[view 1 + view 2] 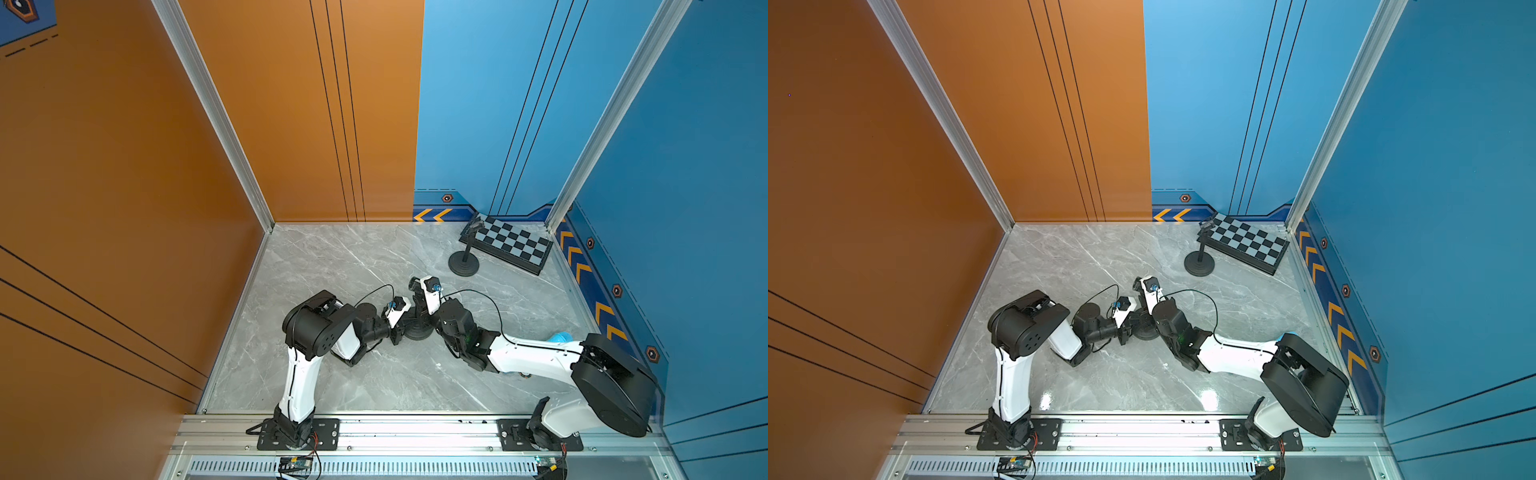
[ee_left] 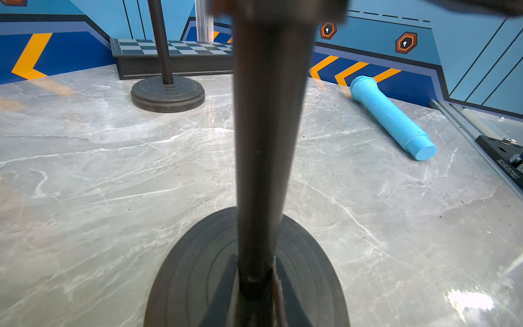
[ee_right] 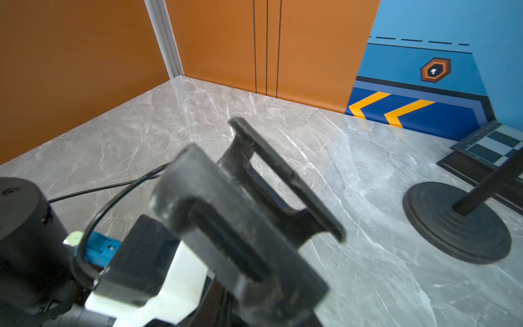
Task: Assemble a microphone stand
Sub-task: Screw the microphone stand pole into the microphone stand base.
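Observation:
A black microphone stand stands mid-table in both top views, its round base [image 1: 417, 331] [image 1: 1145, 332] between my two arms. My left gripper [image 1: 397, 333] [image 2: 256, 297] is shut on the stand's pole [image 2: 267, 141] low down, just above the base [image 2: 198, 271]. My right gripper [image 1: 419, 306] [image 3: 260, 297] is shut on the black microphone clip [image 3: 240, 209] at the top of the pole. Whether the clip is seated on the pole is hidden. The blue microphone [image 2: 392, 117] lies on the table by the right wall, mostly hidden behind my right arm in a top view [image 1: 559, 337].
A second black stand [image 1: 464, 264] [image 3: 455, 223] stands at the back right, beside a checkerboard box [image 1: 513, 244] in the corner. Walls close off the marble table [image 1: 332, 270] on the left, back and right. An aluminium rail [image 1: 415, 432] carries the arm mounts in front.

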`<state>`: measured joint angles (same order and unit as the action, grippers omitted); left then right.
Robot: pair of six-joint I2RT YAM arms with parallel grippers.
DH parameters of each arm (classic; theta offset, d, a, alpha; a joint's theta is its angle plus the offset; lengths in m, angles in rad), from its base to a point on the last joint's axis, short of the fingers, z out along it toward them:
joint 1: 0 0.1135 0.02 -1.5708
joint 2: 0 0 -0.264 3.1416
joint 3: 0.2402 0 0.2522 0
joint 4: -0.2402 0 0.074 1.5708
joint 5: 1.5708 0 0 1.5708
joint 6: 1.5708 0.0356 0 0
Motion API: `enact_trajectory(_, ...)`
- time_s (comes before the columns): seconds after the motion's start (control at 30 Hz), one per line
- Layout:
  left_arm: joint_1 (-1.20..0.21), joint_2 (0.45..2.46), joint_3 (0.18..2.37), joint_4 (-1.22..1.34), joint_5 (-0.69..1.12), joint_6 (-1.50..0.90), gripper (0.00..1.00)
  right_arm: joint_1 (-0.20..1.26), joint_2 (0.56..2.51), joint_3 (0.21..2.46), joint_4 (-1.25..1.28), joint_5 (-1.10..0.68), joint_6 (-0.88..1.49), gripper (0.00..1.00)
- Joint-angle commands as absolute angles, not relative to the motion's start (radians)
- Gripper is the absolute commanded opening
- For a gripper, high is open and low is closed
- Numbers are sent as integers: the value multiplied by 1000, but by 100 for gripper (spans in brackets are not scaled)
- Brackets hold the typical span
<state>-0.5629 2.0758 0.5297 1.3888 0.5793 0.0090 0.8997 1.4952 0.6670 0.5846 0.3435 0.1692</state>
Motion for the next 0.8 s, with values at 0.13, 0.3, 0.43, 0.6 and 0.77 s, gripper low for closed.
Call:
enact_trajectory(0.13,-566,2106,505,1235,544,-17,19,777,1466,725,388,-51,43,33)
enact_trajectory(0.3,-564,2097,507,1234,558,-11,19,563,1482,806,261,-529,-58,40)
enact_trajectory(0.43,-564,2100,508,1234,563,-13,19,520,1533,905,130,-658,-173,44)
enact_trajectory(0.6,-564,2095,502,1234,555,-11,19,514,1602,984,103,-694,-183,35)
enact_trajectory(0.77,-563,2086,496,1233,548,-9,19,546,1574,911,223,-494,-96,0)
